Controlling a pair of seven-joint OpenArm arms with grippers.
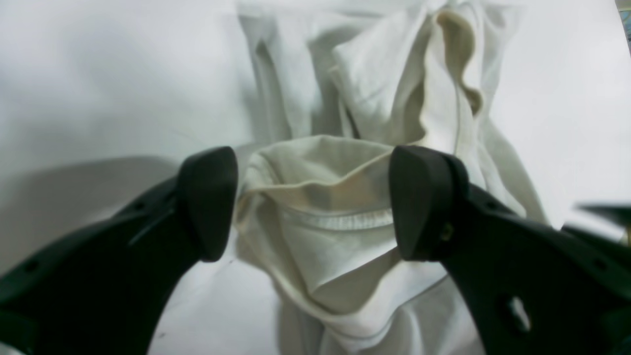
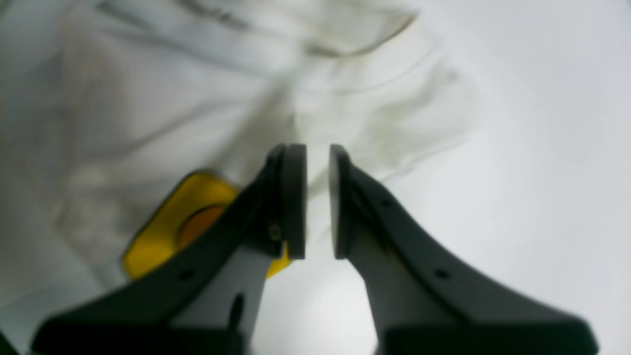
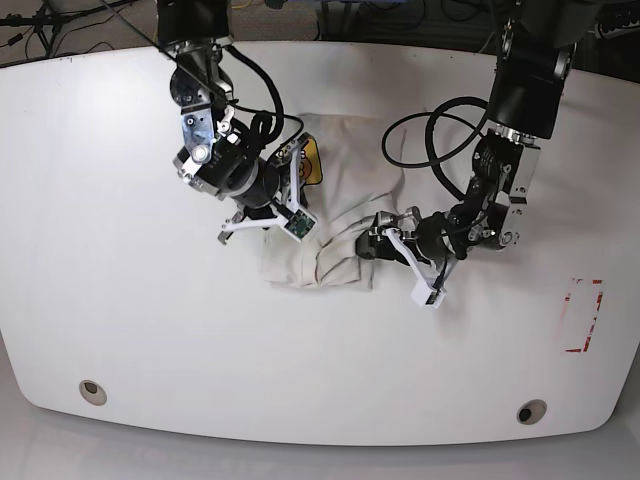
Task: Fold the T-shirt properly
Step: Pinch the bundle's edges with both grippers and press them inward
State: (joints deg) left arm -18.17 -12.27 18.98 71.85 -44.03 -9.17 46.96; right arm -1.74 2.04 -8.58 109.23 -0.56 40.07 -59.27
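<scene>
- The T-shirt (image 3: 335, 215) lies bunched in the middle of the white table (image 3: 120, 300), between the two arms, with its yellow badge (image 2: 162, 231) turned toward the robot's right side.
- It looks light and limp: soft cotton that sags into deep wrinkles, so any lifted part will likely droop and drag the rest along.
- The cloth is not fragile, but it is thin, and a pinch may well take up two layers at once.
- The left gripper (image 1: 313, 202) stands wide open, its two black pads on either side of a raised fold with a stitched hem; nothing is held.
- That stitched hem seems the best place to grasp, being thicker and less likely to slip than plain cloth.
- The right gripper (image 2: 318, 202) is almost closed, with only a narrow gap between the pads; it appears to hold nothing, though the blurred view leaves that a little unsure.
- It hangs over the shirt's edge near the badge, where cloth meets bare table.
- A corner or seam there would give a cleaner pull than the loose middle.
</scene>
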